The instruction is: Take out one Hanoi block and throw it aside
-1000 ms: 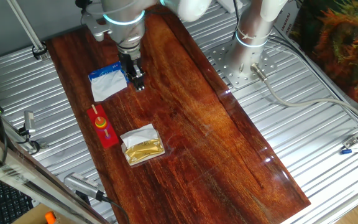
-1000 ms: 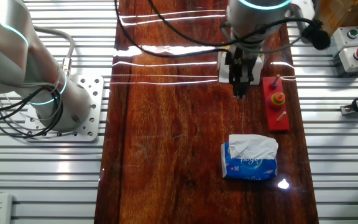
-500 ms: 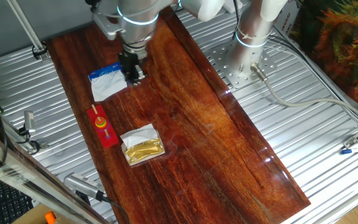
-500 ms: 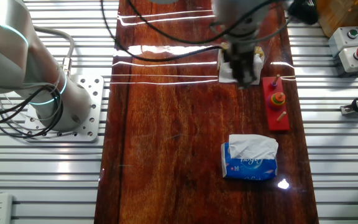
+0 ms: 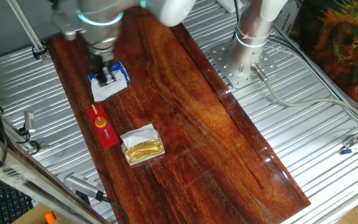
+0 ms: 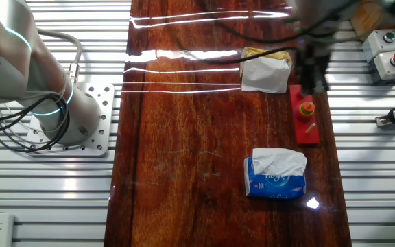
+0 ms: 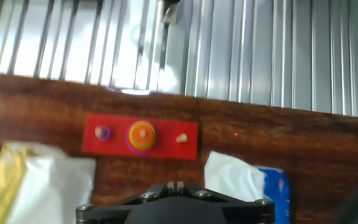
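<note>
End effector (image 5: 106,78): blurred in both fixed views, hanging over the blue-and-white tissue pack (image 5: 109,83) at the far end of the bench (image 5: 191,130); the fingers stand close together (their tips and the dark housing show at the bottom edge of the hand view).

Hanoi block (image 7: 142,133): small orange-red disc, topmost of the stack on the middle peg of the red base (image 7: 120,146), sitting on a larger yellow disc (image 7: 142,136); seen also from the other fixed view (image 6: 306,106), at about 6 o'clock from the blurred end effector (image 6: 314,72) and apart from it.

Red base: long and rectangular, lying near the bench edge; a purple ring on one end peg, a bare pale peg at the other (hand view).

Tissue pack: at about 5 o'clock from the base in the hand view (image 7: 253,183), white sheet pulled up.

Gold-and-white packet (image 5: 143,145): just beside the base, at about 4 o'clock from it in the one fixed view.

Bench: dark glossy wood, set on ribbed metal.
</note>
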